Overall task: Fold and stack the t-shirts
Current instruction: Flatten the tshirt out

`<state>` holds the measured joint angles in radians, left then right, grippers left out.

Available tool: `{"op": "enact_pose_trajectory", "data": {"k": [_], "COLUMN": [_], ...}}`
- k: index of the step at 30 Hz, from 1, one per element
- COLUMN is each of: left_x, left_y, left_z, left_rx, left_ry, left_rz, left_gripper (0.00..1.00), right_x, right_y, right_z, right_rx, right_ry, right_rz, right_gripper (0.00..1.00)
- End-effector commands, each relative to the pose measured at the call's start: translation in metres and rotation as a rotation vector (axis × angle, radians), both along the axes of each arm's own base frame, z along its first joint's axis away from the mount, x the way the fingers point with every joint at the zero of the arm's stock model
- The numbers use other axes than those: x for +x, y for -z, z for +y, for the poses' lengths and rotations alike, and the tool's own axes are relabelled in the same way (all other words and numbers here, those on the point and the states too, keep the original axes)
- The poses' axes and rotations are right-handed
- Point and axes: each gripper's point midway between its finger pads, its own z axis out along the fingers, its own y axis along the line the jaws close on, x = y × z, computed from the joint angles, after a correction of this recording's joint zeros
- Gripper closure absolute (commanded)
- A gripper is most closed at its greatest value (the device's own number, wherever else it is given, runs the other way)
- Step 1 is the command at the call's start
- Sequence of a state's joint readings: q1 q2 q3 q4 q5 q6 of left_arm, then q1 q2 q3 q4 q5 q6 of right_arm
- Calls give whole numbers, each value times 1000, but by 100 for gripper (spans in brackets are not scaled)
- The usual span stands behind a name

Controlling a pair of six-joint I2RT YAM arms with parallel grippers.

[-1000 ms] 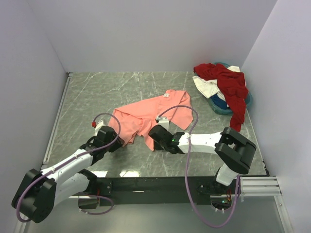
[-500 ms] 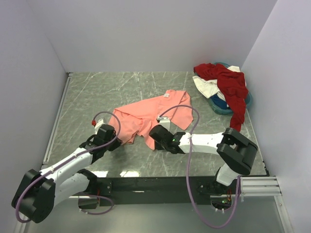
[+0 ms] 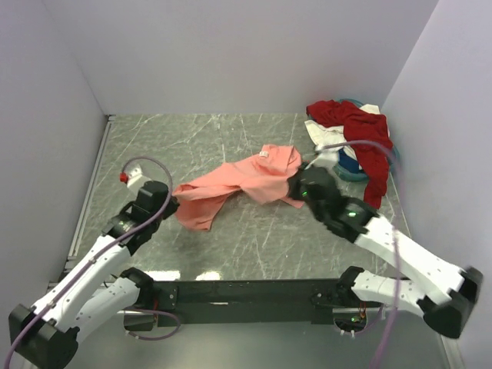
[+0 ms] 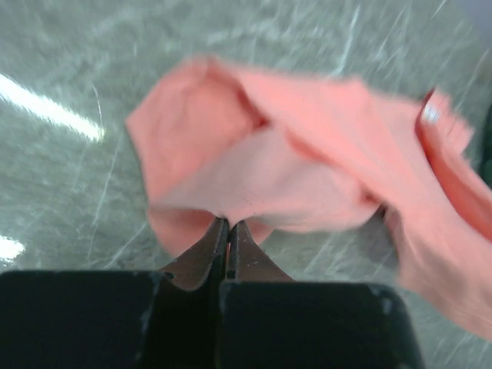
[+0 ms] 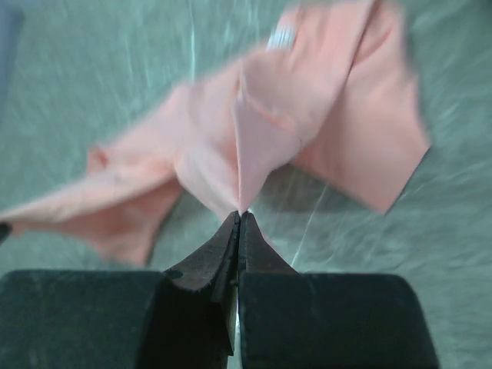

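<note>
- Top external: salmon-pink t-shirt (image 3: 246, 178) is bunched into a rumpled band across mid-frame, rising from centre-left to centre-right. A loose fold droops at its lower-left end. A small white neck label (image 3: 263, 154) shows at its upper edge.
- Left gripper (image 3: 174, 202) is clamped on the band's left end and right gripper (image 3: 295, 187) on its right end. The cloth spans the gap between them.
- Upper right of the frame holds a heap: dark red t-shirt (image 3: 367, 138) on top, white t-shirt (image 3: 327, 137) at its left, dark blue t-shirt (image 3: 352, 167) beneath, in a teal basket. The heap lies well apart from the left gripper and near the right one.
- Table (image 3: 231, 246) is grey-green marbled stone, glossy, with bright reflections along the lower edge.
- Left wrist: black fingers (image 4: 201, 257) are pressed together at bottom centre, with a thin edge of pink cloth nipped at the tips. The shirt fans up and to the right, soft, matte and creased. The view is blurred.
- Right wrist: black fingers (image 5: 206, 265) meet at bottom centre and pinch a pointed fold. The shirt spreads to upper left and upper right, with the label at the top edge. The view is blurred.
</note>
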<state>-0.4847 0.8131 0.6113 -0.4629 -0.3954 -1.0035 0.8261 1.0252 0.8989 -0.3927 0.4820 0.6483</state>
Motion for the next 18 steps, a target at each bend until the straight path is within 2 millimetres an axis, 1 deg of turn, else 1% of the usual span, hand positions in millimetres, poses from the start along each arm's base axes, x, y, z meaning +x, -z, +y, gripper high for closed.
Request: {"op": "enact_pose_trajectory", "data": {"k": [1,2,3,4,5,6,7,8,9,10,11,12,13,14,16,18], "left_x": [6,3,3,1,-1,-6,-9,-17,-22,-26,-33,-36,-39,-43,-45,-44], "left_y": [-64,-73,-106,-122,-152,-171,-188,-220,-235,-248,-269,-280,-287,-296,-305,-307], "left_z": [30,35,44,49,54,62,67,73,78,85,90,93,97,102,107,107], "left_rx": [56,68,55,54,37,32,22,-11,-19,-14,-38,-45,-36,-39,-37,-35], "left_ry": [-122,-136,-181,-196,-214,-239,-255,-273,-284,-305,-320,-328,-332,-352,-371,-374], "left_rz": [-124,-130,-201,-233,-293,-340,-376,-444,-477,-504,-553,-579,-597,-621,-647,-657], "left_gripper": [99,100,99,99,99,99,99,99,99,99,99,99,99,99,99,99], "right_x": [1,-5,-9,-15,-22,-31,-37,-43,-48,-57,-61,-64,-73,-72,-75,-67], "right_y": [-99,-119,-137,-171,-190,-223,-238,-252,-266,-291,-304,-314,-333,-343,-361,-371], "right_z": [-50,-64,-71,-81,-91,-103,-110,-120,-126,-136,-140,-143,-152,-151,-158,-150], "right_rx": [22,36,49,78,94,125,141,150,166,193,209,222,245,255,272,280], "right_ry": [104,124,134,144,154,164,172,191,198,204,206,209,212,212,232,233], "right_rz": [-207,-242,-276,-339,-375,-437,-467,-495,-524,-574,-604,-625,-665,-686,-722,-745], "right_gripper": [100,100,100,100,100,100,100,100,100,100,100,100,100,100,100,100]}}
